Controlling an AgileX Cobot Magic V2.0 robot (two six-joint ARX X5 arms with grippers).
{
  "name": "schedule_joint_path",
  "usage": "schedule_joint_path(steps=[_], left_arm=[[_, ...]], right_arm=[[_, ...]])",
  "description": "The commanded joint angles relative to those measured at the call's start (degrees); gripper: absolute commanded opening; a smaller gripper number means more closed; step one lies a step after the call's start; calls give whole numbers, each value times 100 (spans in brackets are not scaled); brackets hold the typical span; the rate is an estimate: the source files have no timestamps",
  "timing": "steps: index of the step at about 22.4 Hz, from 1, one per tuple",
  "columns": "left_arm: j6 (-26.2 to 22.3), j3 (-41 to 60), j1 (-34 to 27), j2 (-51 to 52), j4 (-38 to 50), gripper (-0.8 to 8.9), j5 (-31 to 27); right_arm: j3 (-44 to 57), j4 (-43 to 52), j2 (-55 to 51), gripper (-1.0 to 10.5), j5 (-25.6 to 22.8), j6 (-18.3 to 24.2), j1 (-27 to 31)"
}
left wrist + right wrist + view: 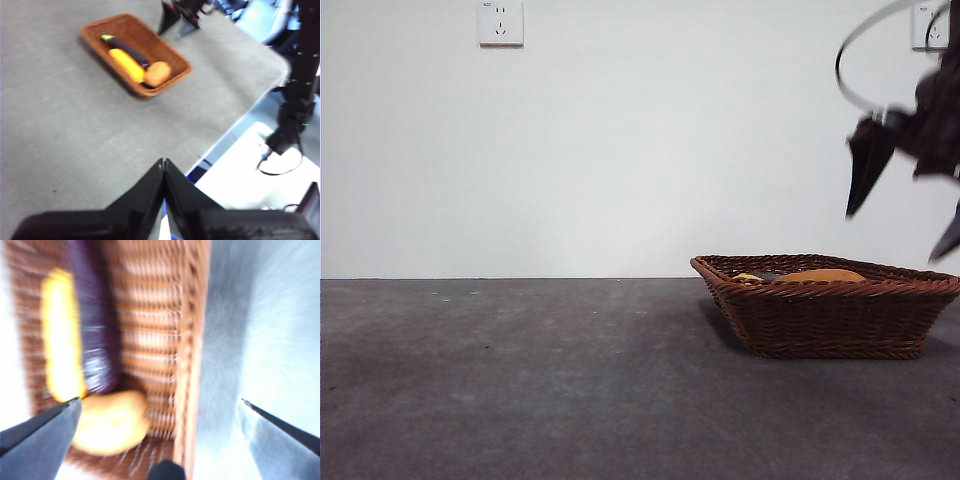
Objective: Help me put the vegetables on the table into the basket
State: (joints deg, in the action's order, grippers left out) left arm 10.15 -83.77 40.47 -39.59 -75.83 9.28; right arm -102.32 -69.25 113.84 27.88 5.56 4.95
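You can see all three vegetables already lie in the basket [136,54], upper left of the left wrist frame: eggplant [127,49], yellow one [126,65], potato [158,73]. The right gripper [905,190] hangs open above the basket, empty; the left gripper [164,165] waits closed far away.

Bare table [520,380] left of basket [830,320], unobstructed

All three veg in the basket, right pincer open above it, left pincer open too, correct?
Not quite: the left pincer is shut, jaws pressed together in the left wrist view, empty and well away from the basket. The rest holds: potato, eggplant and yellow one lie in the basket, and the right pincer is open above it.
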Motion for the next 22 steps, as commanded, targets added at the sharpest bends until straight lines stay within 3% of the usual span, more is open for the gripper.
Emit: schedule_joint_path(steps=[1, 3, 4, 5, 7, 11, 15, 22], left_arm=[[35, 48, 9, 15, 20, -3, 13], [35, 48, 9, 9, 20, -3, 13], [26, 48, 9, -9, 20, -3, 11], [13, 48, 9, -24, 20, -3, 11], [9, 48, 9, -44, 20, -3, 13], [-164, 48, 9, -44, 22, -5, -13], [-166, 48, 9, -59, 22, -3, -393], [-164, 44, 9, -275, 22, -3, -396]], right_arm=[[-22, -142, -647, 566, -66, -105, -15], [-22, -282, -1421, 559, -295, -107, -90], [-22, -310, -1766, 503, -452, -153, -111], [-22, -323, -2124, 371, -697, -232, -160], [-22, -363, -2859, -34, -1145, -383, -216], [-22, -680, -4260, 0, -1252, -402, -238], [-22, -785, -5451, 0, -1259, -396, -236], [-24, -763, -5871, 0, -1250, -391, -236]])
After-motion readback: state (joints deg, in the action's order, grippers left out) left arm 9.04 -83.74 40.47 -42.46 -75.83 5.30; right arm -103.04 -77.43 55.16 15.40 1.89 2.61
